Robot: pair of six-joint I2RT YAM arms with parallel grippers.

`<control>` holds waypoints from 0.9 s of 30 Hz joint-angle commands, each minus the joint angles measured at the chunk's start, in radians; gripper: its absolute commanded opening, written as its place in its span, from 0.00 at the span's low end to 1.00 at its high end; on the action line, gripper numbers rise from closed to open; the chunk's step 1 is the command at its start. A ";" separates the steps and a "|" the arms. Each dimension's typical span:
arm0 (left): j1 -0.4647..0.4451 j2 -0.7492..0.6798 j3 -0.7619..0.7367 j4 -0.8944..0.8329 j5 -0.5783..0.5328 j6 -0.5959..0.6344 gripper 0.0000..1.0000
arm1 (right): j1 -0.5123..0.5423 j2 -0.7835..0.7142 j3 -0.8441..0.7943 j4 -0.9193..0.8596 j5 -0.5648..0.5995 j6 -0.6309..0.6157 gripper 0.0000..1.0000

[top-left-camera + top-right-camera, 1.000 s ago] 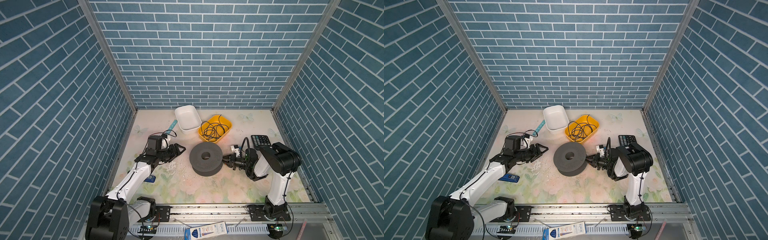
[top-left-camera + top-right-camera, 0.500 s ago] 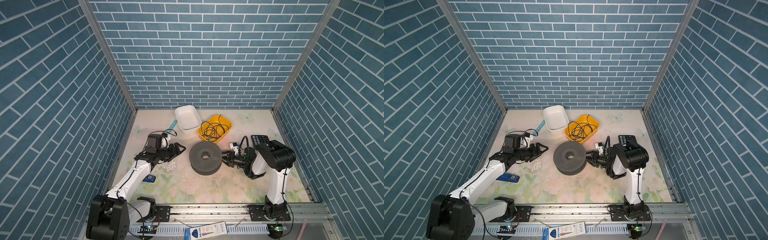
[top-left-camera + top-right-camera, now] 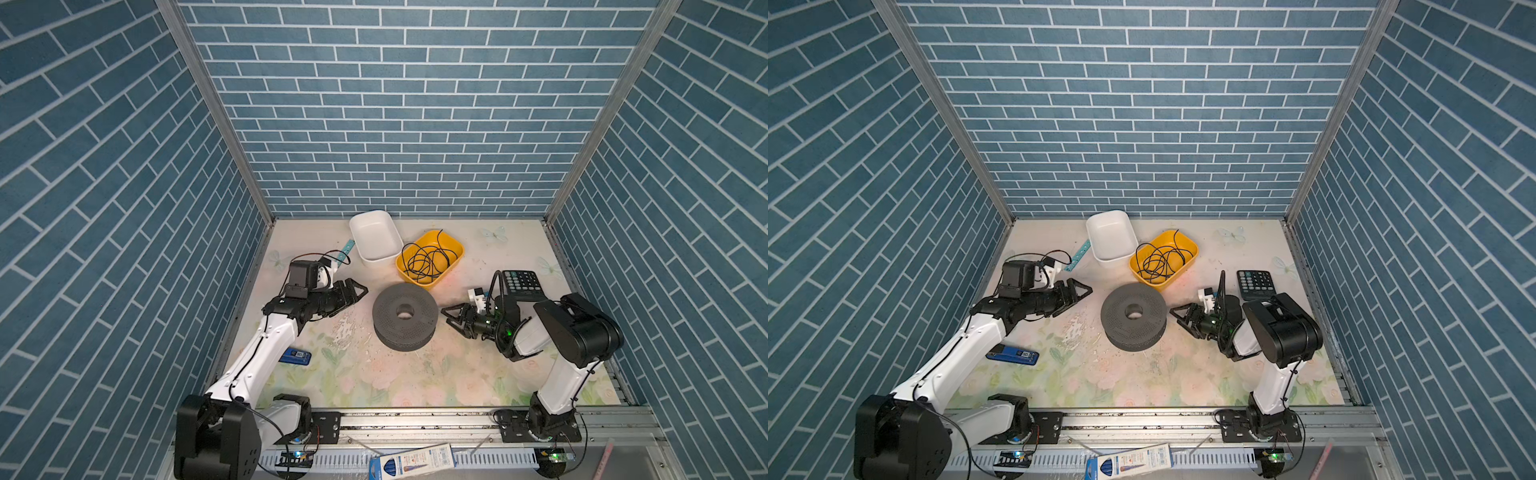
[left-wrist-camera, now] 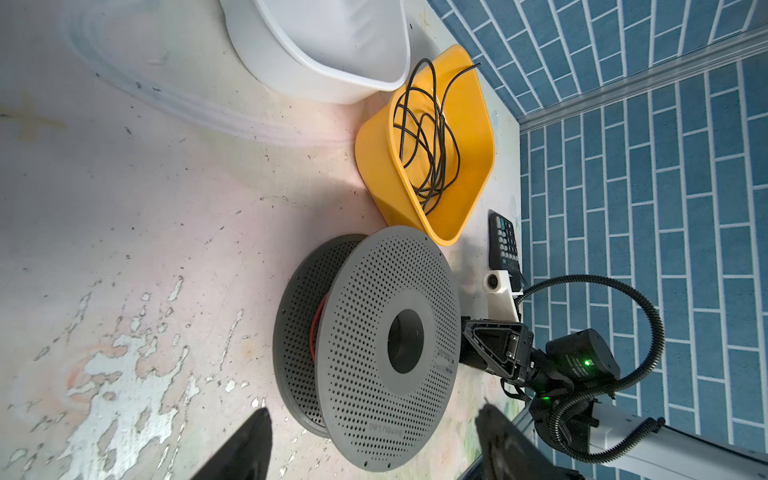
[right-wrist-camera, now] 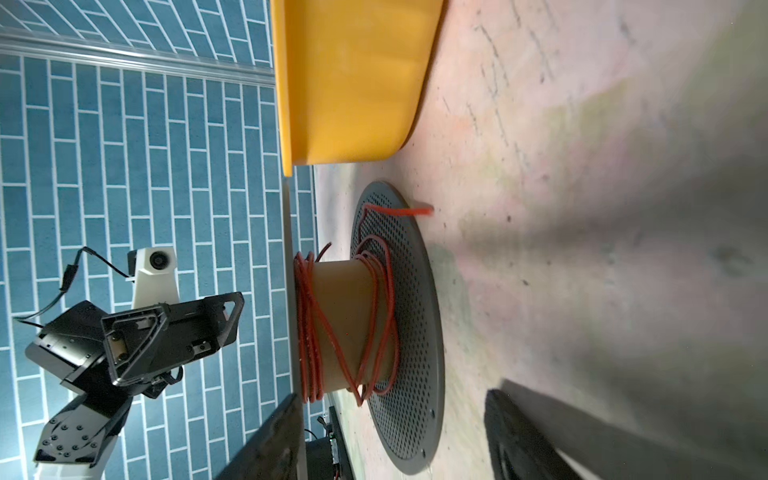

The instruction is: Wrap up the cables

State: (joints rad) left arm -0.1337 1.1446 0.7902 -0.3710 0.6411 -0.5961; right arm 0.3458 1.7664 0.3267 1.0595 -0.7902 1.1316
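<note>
Cable [image 5: 309, 332] looks wound on the spool [image 3: 405, 316], left claw [image 3: 360, 289] at its 9 o'clock, right claw [image 3: 449, 318] at 3, both spread empty; next, I'd guess, draw both arms back.

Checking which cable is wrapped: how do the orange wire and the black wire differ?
The orange wire is wound round the spool; the black wire lies tangled loose in the yellow bin. The orange wire sits nearer the front, the black wire farther back. Both are thin.

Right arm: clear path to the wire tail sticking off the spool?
Probably yes: the right gripper sits open beside the spool, facing it, and the orange wire tail juts past the lower flange with nothing between them.
</note>
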 commanded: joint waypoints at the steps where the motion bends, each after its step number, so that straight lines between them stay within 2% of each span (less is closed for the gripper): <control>1: 0.020 0.002 0.059 -0.079 -0.030 0.079 0.81 | -0.010 -0.054 -0.014 -0.180 0.054 -0.082 0.71; 4: 0.025 -0.001 0.106 -0.132 -0.102 0.158 0.85 | -0.023 -0.117 -0.006 -0.259 0.076 -0.103 0.71; 7: 0.036 -0.010 0.143 -0.167 -0.201 0.228 0.89 | -0.027 -0.206 0.035 -0.413 0.113 -0.168 0.73; 9: 0.044 -0.019 0.156 -0.171 -0.255 0.273 0.99 | -0.028 -0.278 0.079 -0.554 0.153 -0.231 0.75; 14: 0.081 -0.015 0.158 -0.118 -0.355 0.363 1.00 | -0.034 -0.434 0.210 -0.889 0.264 -0.380 0.85; 16: 0.104 -0.016 0.129 -0.053 -0.405 0.369 1.00 | -0.042 -0.463 0.256 -0.968 0.290 -0.427 0.86; 18: 0.112 -0.037 0.060 0.081 -0.457 0.402 1.00 | -0.047 -0.483 0.313 -1.063 0.348 -0.492 0.87; 22: 0.151 -0.009 -0.019 0.254 -0.577 0.504 1.00 | -0.053 -0.507 0.435 -1.268 0.550 -0.655 0.90; 27: 0.177 0.078 -0.179 0.594 -0.647 0.589 1.00 | -0.070 -0.562 0.442 -1.258 0.774 -0.793 0.94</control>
State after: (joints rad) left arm 0.0338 1.1839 0.6792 -0.0109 0.0784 -0.0914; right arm 0.2863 1.2396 0.7528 -0.1127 -0.2127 0.4946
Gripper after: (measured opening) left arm 0.996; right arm 0.934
